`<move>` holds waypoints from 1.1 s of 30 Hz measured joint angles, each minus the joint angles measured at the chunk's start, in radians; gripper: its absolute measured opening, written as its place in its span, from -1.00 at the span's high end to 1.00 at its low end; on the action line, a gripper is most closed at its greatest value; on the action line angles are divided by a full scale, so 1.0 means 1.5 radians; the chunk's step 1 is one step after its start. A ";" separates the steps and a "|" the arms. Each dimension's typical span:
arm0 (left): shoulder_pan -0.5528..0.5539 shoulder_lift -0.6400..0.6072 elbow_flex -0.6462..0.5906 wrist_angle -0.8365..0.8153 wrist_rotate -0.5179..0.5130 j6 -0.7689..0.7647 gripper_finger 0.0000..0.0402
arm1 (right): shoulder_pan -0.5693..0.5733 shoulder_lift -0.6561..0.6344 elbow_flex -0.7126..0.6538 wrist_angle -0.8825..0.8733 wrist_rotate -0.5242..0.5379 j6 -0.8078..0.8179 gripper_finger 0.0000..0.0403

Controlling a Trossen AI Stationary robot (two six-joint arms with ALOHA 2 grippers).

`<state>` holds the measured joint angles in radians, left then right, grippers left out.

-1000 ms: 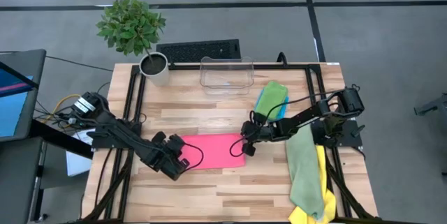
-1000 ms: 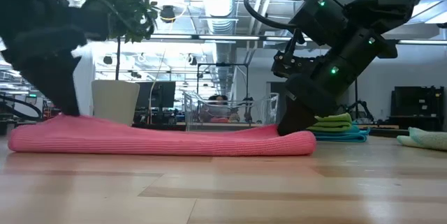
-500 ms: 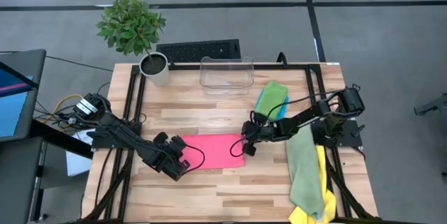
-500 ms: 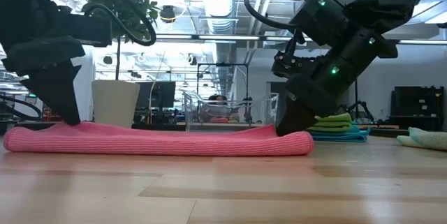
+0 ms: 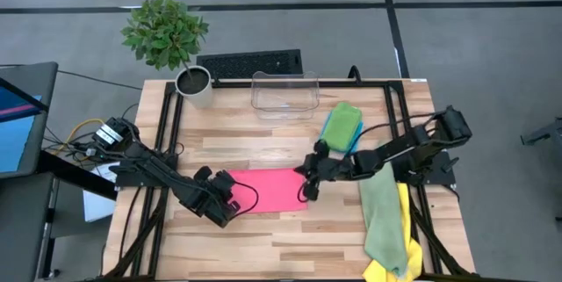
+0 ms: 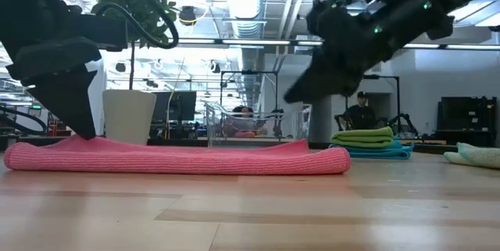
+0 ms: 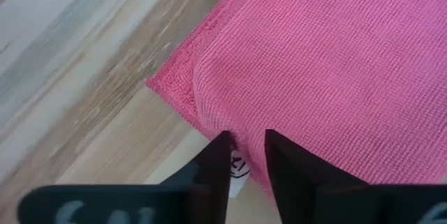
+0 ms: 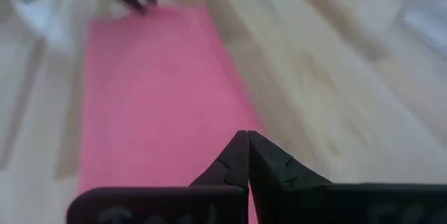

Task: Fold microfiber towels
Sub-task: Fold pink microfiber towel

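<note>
A pink towel (image 5: 268, 190), folded into a long strip, lies flat on the wooden table (image 5: 290, 238). My left gripper (image 7: 248, 144) stands at the strip's left end, about midway along it. It points steeply down, open by a narrow gap with nothing between its fingers. My right gripper (image 8: 246, 140) is shut on nothing and hangs in the air above the strip's right end (image 6: 328, 157). A bright green towel lies folded on a blue one (image 5: 341, 124) at the back right. My left gripper's fingertips (image 6: 84, 134) come down at the top face of the pink towel's left end (image 6: 47, 153). Whether they rest on the cloth or stand just above it I cannot tell.
A clear plastic bin (image 5: 284, 95) stands at the table's far edge, with a potted plant (image 5: 195, 84) to its left and a keyboard (image 5: 249, 62) behind it. A pale sage towel (image 5: 379, 216) and a yellow one (image 5: 395, 269) lie at the table's front right.
My right gripper has come up off the pink towel's right end, still shut, and has tipped nearer to level. The towel stays flat where it was.
</note>
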<state>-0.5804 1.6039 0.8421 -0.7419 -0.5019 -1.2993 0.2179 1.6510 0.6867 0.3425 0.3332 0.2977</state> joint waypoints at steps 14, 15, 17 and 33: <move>0.002 -0.007 0.041 -0.201 0.095 -0.091 0.50 | -0.007 0.154 0.022 0.022 -0.008 0.045 0.87; -0.002 -0.006 0.054 -0.231 0.073 -0.111 0.53 | -0.007 0.154 0.023 0.020 -0.009 0.045 0.87; -0.013 -0.006 0.086 -0.280 0.003 -0.152 0.59 | -0.007 0.154 0.024 0.018 -0.009 0.045 0.88; -0.049 0.012 -0.153 0.163 -0.220 -0.222 0.99 | -0.007 0.149 0.024 0.009 -0.013 0.041 0.88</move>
<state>-0.6540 1.6222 0.6124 -0.4972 -0.8319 -1.6330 0.2071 1.8744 0.7223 0.3564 0.3131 0.3588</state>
